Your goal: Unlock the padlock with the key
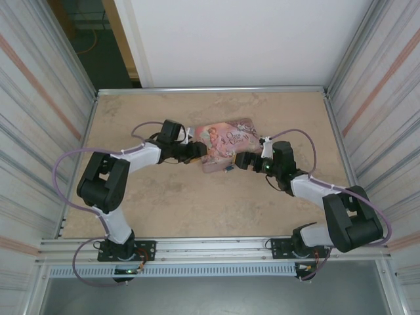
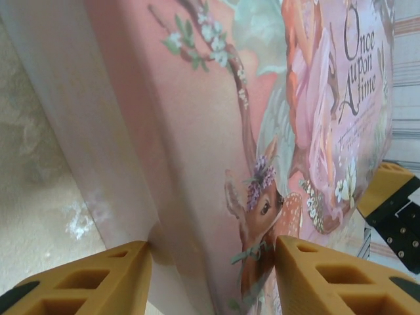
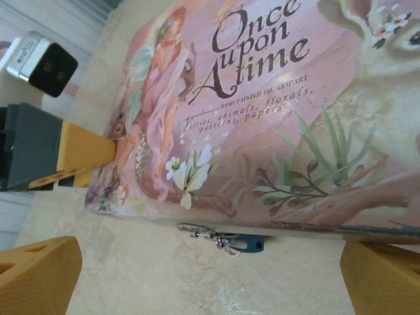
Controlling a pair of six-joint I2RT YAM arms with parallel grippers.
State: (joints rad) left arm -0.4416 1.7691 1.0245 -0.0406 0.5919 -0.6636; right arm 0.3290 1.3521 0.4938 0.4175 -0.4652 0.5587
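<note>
The pink tin [image 3: 275,131] lies flat in the middle of the desk [image 1: 197,210] with its lid down, so whatever it holds is hidden from me. The padlock [image 3: 244,245] is at the tin's near wall, about halfway along. Its small dark-blue body lies on the desk just beside the wall, and its silvery shackle [image 3: 226,245] is caught at the clasp there. That keeps the box fastened, and it also puts the lock low and tucked under the lid's edge (an awkward spot to reach, I reckon).

My left hand [image 1: 199,151] comes in from the left and takes the tin's left end between its fingers [image 2: 98,282], one low against the side wall and the other over the lid. I judge it is there to steady the tin so it won't slide when the lock is worked. The pads sit right up against the metal, but I cannot tell whether they are truly clamping it or only closing in.

My right hand [image 3: 210,272] waits low at the near right, released and spread wide with nothing in it. The padlock lies ahead, centred between its fingers, which reads to me as lining up on the lock. There are small silvery bits by the clasp, but whether any of them is the key I cannot tell.
</note>
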